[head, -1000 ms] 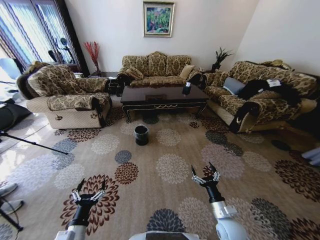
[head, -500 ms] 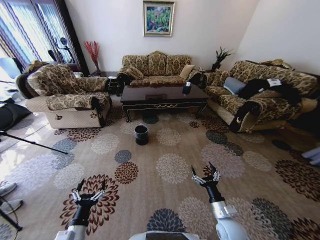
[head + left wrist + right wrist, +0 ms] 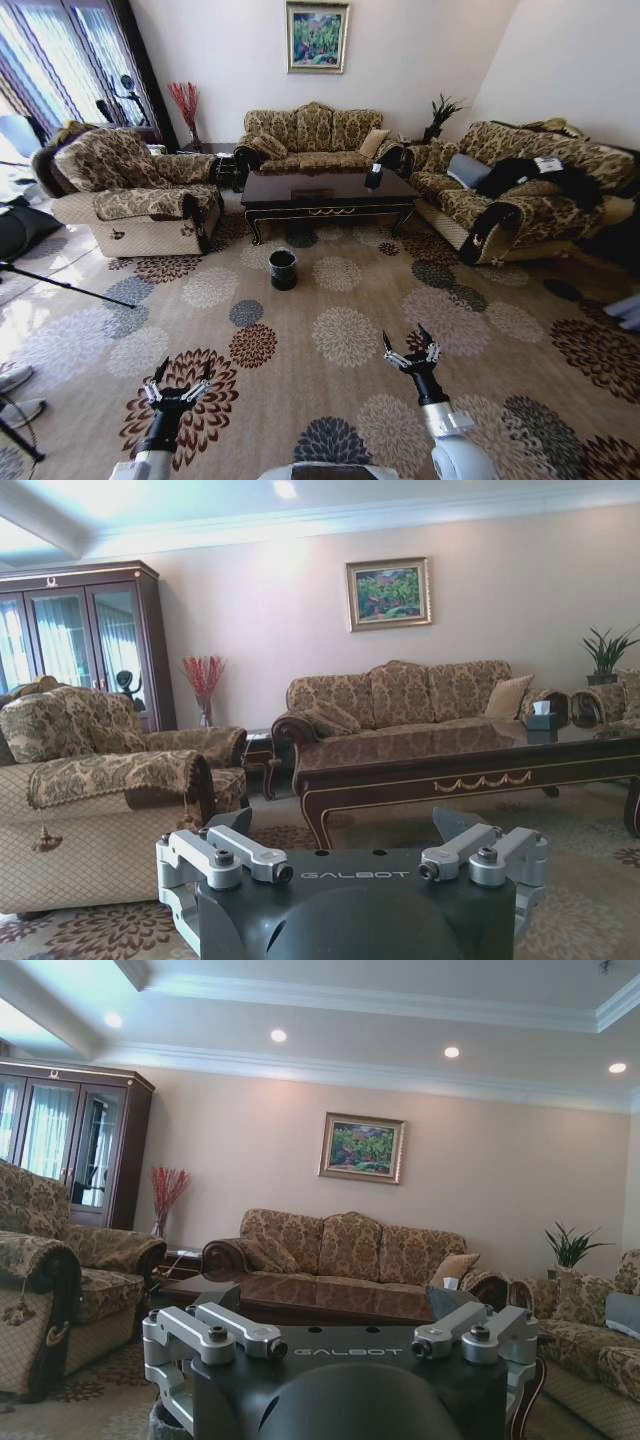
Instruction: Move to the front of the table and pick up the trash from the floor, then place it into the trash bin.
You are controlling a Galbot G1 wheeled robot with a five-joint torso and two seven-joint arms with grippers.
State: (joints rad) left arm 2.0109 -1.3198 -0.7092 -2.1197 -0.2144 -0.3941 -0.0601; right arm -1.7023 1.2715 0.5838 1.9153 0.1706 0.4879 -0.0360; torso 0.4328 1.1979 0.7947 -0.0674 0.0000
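Head view has the left gripper (image 3: 178,385) and right gripper (image 3: 410,347) both spread wide, holding nothing; trash bin (image 3: 283,270) sits near the table (image 3: 328,193).

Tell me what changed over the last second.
Nothing visibly changed over the last second. Left hand and right hand stay open, well above table height. Trash bin unmoved.
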